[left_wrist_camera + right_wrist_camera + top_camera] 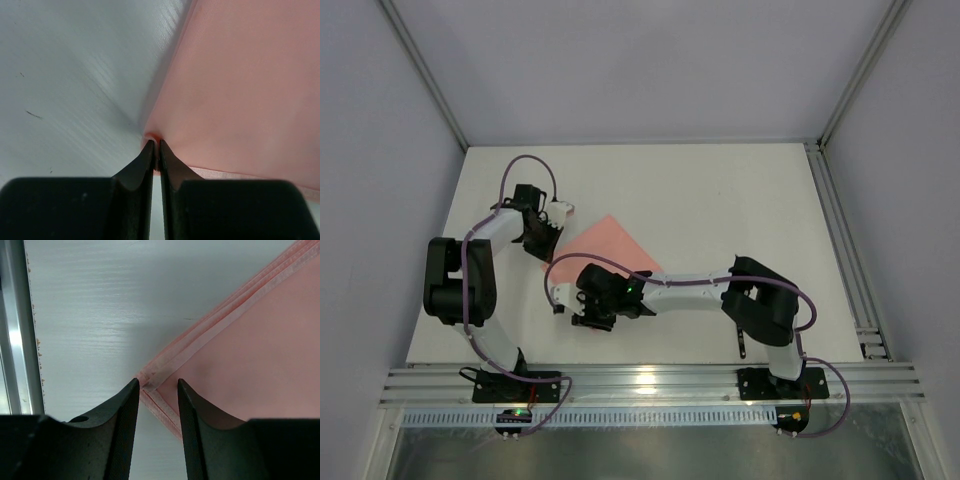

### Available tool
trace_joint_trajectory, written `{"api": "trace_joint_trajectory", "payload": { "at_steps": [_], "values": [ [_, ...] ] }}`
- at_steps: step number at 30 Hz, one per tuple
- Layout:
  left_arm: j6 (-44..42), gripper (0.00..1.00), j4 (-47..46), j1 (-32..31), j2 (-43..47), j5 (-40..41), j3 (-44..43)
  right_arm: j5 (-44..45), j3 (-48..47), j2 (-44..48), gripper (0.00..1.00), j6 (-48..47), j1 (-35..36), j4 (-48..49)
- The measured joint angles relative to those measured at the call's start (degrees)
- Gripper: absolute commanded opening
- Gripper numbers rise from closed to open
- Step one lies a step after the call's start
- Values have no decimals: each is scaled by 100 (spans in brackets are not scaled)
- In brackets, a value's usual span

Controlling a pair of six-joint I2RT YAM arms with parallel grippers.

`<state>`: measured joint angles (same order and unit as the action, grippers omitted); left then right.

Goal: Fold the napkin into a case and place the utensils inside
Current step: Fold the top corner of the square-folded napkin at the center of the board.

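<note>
The salmon-pink napkin (pixel 612 245) lies folded to a flat pointed shape on the white table, between the two arms. My left gripper (pixel 542 240) is at its left corner. In the left wrist view the jaws (pixel 155 142) are shut on the cloth's edge (pixel 240 90), which puckers at the tips. My right gripper (pixel 582 305) is at the near corner. There the jaws (pixel 157 385) stand open astride the layered hems of the napkin (pixel 260 355), not pinching them. A slim dark stick (pixel 742 342), perhaps one of the utensils, shows under the right arm's elbow, mostly hidden.
An aluminium rail (pixel 650 385) runs along the table's near edge and shows at the left of the right wrist view (pixel 12 340). Another rail (pixel 845 250) borders the right side. Grey walls enclose the white table (pixel 720 190).
</note>
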<state>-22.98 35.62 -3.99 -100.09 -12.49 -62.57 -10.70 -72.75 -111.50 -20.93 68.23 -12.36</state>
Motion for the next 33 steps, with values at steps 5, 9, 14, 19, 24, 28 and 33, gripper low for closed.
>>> {"api": "trace_joint_trajectory", "payload": {
  "at_steps": [5,9,14,19,24,28,33],
  "values": [
    [0,9,2,0,0,-9,0,33,0,-2,39,4,48,2],
    [0,9,7,0,0,-9,0,192,0,-55,30,4,57,-11],
    [0,9,33,0,0,-15,0,426,0,-127,23,26,57,-52],
    [-2,9,46,0,0,-26,0,531,0,-127,20,31,57,-61],
    [-7,9,59,0,0,-37,0,566,-20,-120,27,59,57,-129],
    [-17,10,87,0,0,-42,0,699,-22,-81,27,72,57,-269],
    [-28,10,116,0,11,-55,0,846,-22,-68,22,105,57,-352]
  ]
}}
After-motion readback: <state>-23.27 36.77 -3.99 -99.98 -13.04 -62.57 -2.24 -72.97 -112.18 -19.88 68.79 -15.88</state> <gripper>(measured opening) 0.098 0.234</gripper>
